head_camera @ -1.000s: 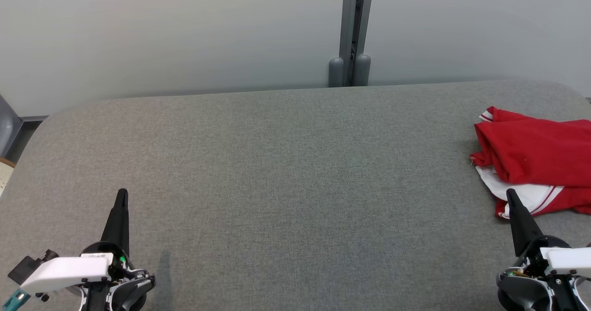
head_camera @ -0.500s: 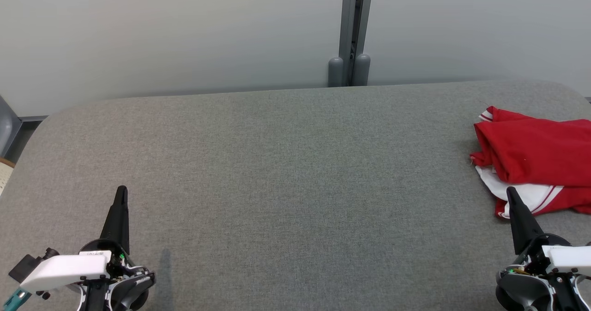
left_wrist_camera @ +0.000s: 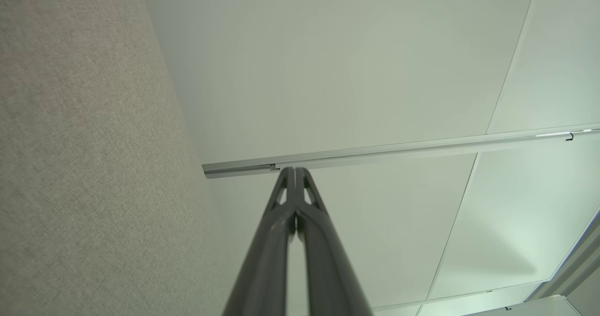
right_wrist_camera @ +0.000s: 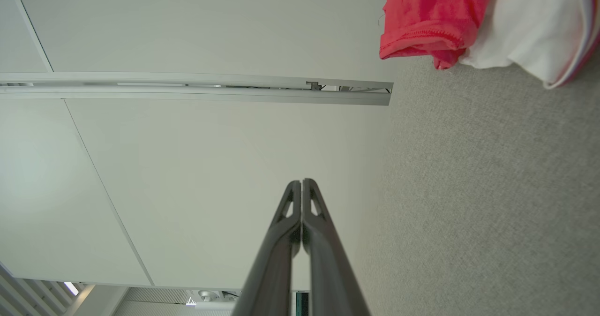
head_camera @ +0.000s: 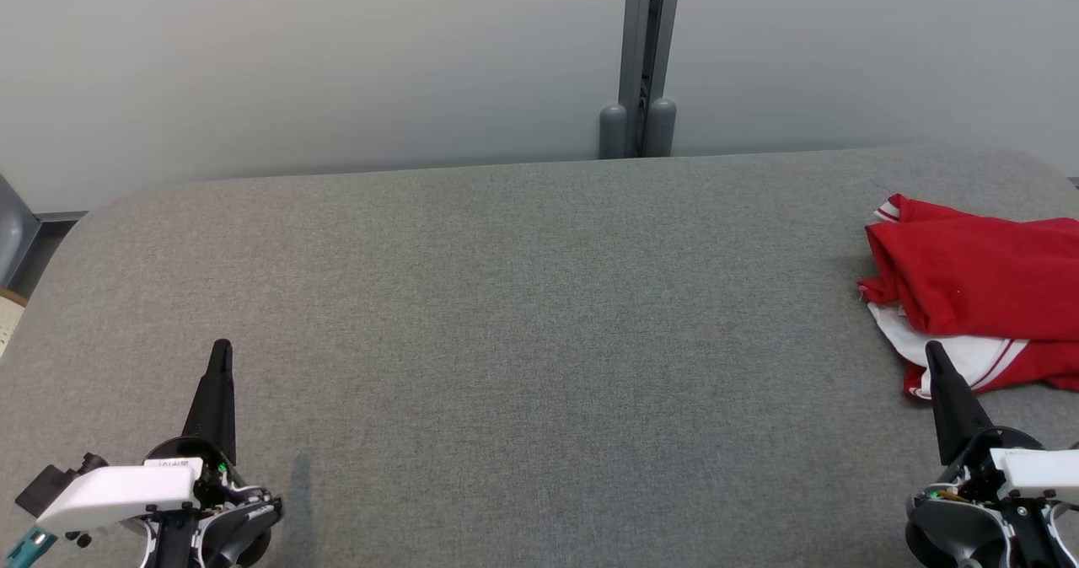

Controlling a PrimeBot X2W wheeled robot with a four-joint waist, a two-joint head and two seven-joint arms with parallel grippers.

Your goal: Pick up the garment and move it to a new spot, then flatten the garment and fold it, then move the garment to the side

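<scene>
One grey cloth-covered surface (head_camera: 539, 298) carries everything here, its far edge running along a pale wall (head_camera: 295, 62). The garment (head_camera: 978, 281), red with white panels and thin striping, lies bunched in several overlapping layers against the right edge, somewhat nearer the far right corner than the front one, and extends past the border of the head view. It is judged soft, light and limp: it should sag and trail when lifted, and the stacked layers may separate if only the top one is pinched. The stitched red hem that faces the middle of the surface, plain in the right wrist view (right_wrist_camera: 436, 20), looks the firmest place to take hold, with a second hold on a neighbouring edge to spread the cloth. The right gripper (head_camera: 931, 350), by the front right corner, has its fingers pressed together on nothing, the tip close to the white panel but apart from it. The left gripper (head_camera: 222, 349), by the front left corner, is likewise closed and empty.
</scene>
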